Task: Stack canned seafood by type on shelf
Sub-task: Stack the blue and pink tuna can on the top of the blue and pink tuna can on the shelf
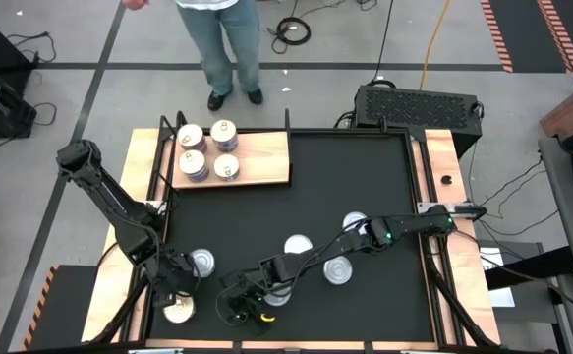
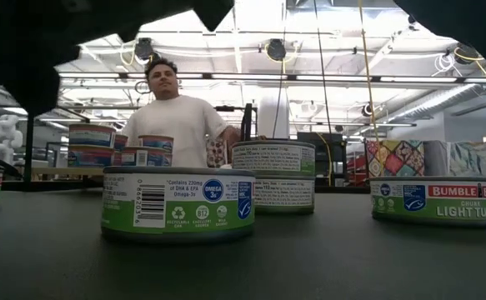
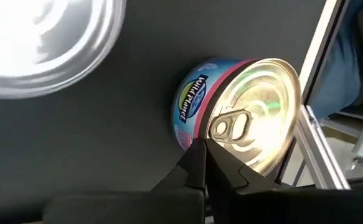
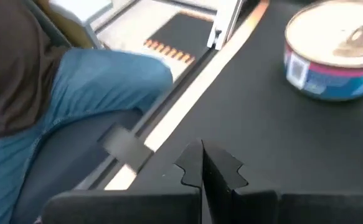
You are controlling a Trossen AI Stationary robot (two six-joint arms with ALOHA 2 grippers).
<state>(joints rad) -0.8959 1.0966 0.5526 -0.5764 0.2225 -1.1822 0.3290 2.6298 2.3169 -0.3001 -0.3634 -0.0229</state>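
Tins (image 1: 205,150), short, round, metal-topped, sit on grainy wooden shelf (image 1: 261,157).

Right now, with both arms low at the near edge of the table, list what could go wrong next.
1. The left end effector is shut with nothing between its fingers, right beside the Wild Planet tin; pushing on could shove it toward the table edge.
2. The right end effector, also shut and empty, hangs at the near edge, its arm stretched low over loose tins it could sweep.
3. The tins on the shelf already fill its left end.
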